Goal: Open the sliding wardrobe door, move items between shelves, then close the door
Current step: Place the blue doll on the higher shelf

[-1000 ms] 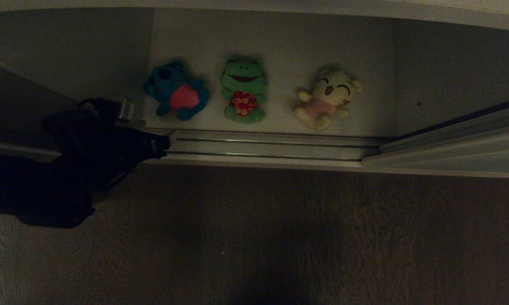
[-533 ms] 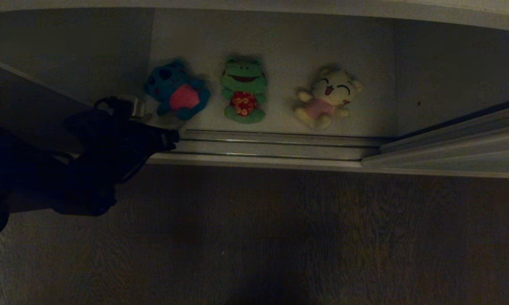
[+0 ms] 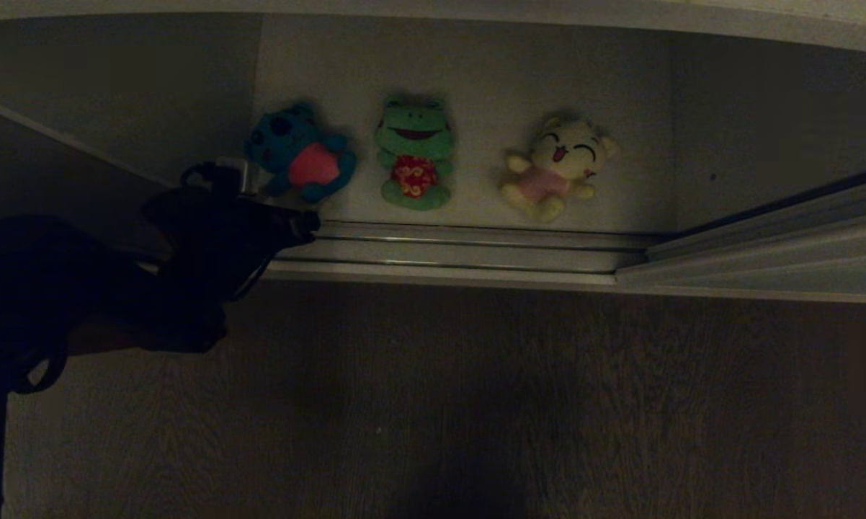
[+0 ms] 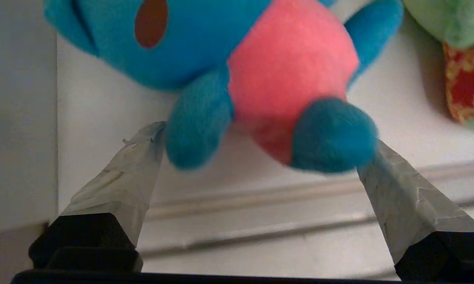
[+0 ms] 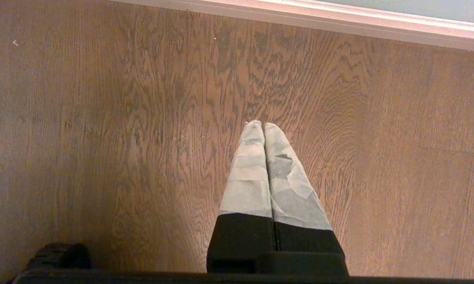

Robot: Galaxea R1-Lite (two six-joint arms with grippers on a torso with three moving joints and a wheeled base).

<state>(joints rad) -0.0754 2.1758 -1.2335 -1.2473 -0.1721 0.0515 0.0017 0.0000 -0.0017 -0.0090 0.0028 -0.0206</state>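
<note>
White and flat, the wide lower shelf board (image 3: 476, 79) of the wardrobe carries three small plush toys in a row: a blue plush toy with a pink belly (image 3: 300, 153) toward the robot's left, a green smiling frog plush with a red patterned belly (image 3: 413, 153) in the middle, and a pale yellow plush with a pink belly (image 3: 557, 166) to the right. The silver floor rails (image 3: 462, 249) run along the shelf's front edge, and the pale grey-green sliding wardrobe door (image 3: 764, 245) stands at the right, leaving the opening uncovered. The left pincer (image 4: 260, 152) is spread wide just before the blue toy, one taped fingertip (image 4: 142, 157) beside each foot, gripping nothing. The right pincer (image 5: 264, 125) hangs over the brown wood-grain floor (image 5: 103, 118), fingers pressed together and empty.
</note>
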